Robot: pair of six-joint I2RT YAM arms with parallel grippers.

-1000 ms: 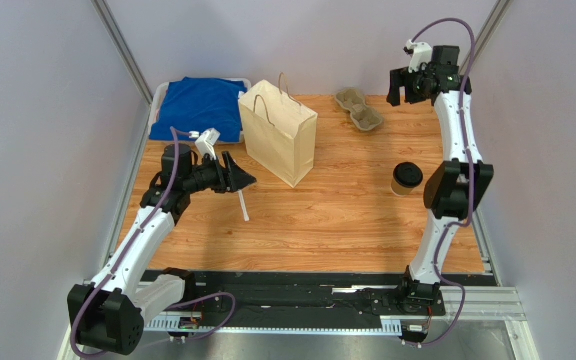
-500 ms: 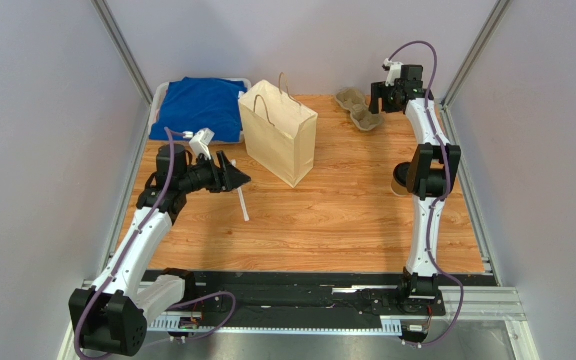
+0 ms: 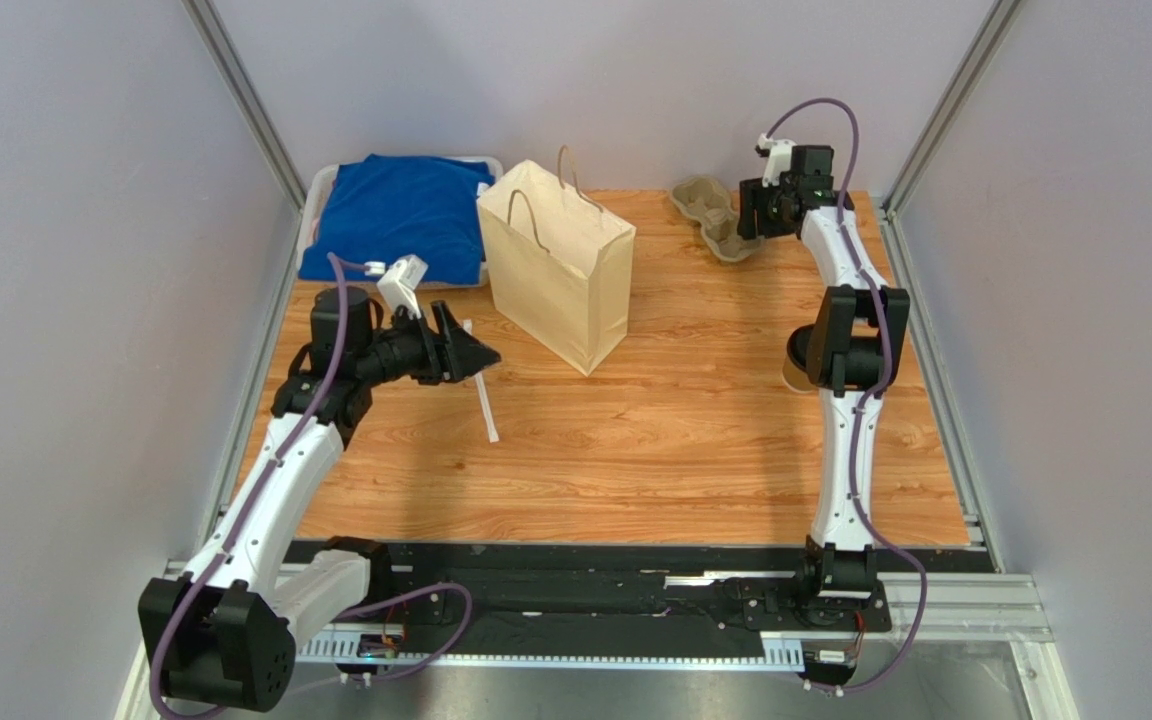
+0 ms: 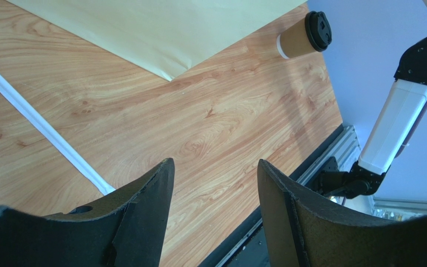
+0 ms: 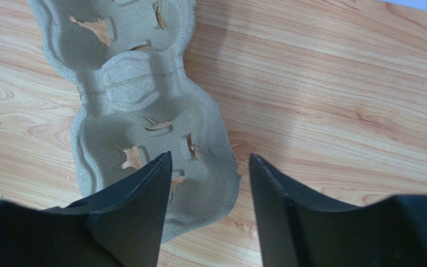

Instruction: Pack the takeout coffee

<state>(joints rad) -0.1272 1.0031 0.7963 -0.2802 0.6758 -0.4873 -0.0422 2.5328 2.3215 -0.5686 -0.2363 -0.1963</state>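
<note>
The takeout coffee, a brown paper cup with a black lid point(image 4: 303, 38), stands on the table at the right; in the top view it point(image 3: 796, 365) is mostly hidden behind my right arm. The paper bag point(image 3: 555, 264) stands upright at the back middle, and its side shows in the left wrist view point(image 4: 160, 28). My left gripper point(image 3: 480, 357) is open and empty, left of the bag, above the white straw point(image 3: 485, 408). My right gripper point(image 5: 210, 167) is open and empty, over the near end of the pulp cup tray point(image 5: 143, 105) at the back right point(image 3: 717, 219).
A blue cloth point(image 3: 394, 215) lies in a white tray at the back left. The straw point(image 4: 37, 123) lies on the wood beside the bag. Grey walls close in left, right and back. A black rail point(image 3: 612, 593) runs along the near edge.
My right arm has swung down and left from high at the back right to just over the pulp tray. My left gripper has barely moved.
</note>
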